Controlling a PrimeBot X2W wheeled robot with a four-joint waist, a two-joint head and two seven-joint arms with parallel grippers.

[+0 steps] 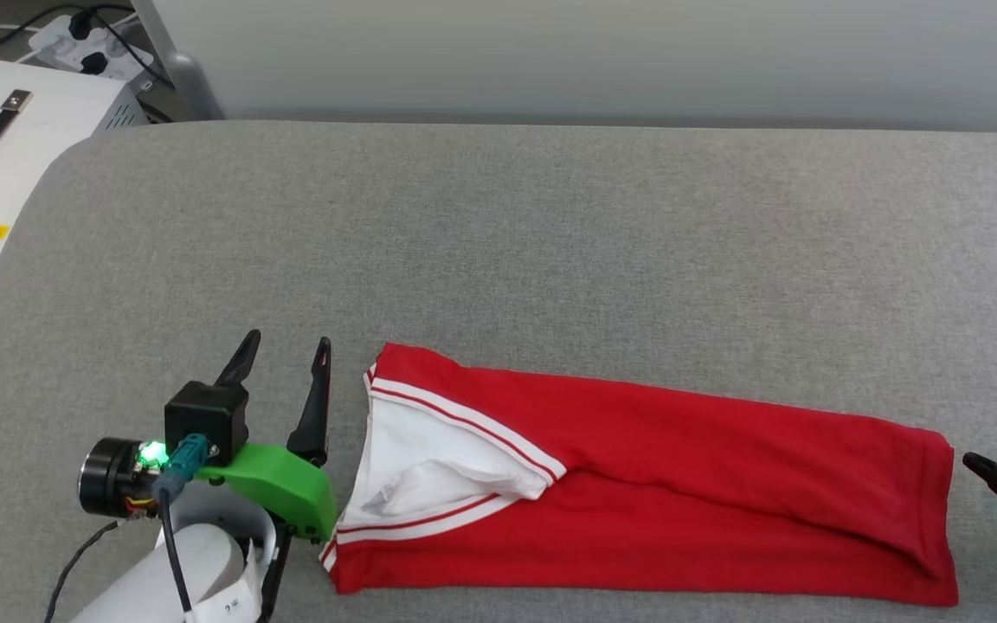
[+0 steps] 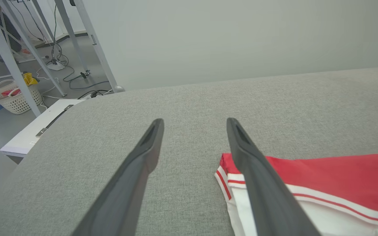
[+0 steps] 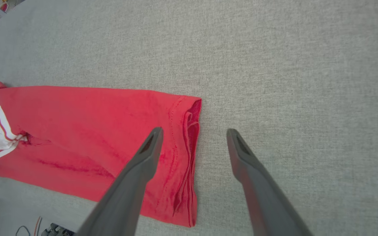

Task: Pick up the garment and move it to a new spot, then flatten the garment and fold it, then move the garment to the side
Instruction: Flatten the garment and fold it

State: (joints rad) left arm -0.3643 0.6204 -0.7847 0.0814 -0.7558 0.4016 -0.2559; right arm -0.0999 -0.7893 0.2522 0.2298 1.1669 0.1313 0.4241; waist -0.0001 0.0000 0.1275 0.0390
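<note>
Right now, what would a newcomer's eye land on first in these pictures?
A red garment, folded into a long strip with white sleeve showing at its left end, lies near the front of the grey fabric surface. The left gripper and right gripper flank its two ends, jaws open, holding nothing.

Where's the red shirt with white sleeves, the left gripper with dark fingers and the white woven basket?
red shirt (image 1: 723, 484): head view, on its red body.
left gripper (image 1: 288, 339): head view, between its open fingertips.
white woven basket (image 2: 20, 101): left wrist view, on its side wall.
</note>
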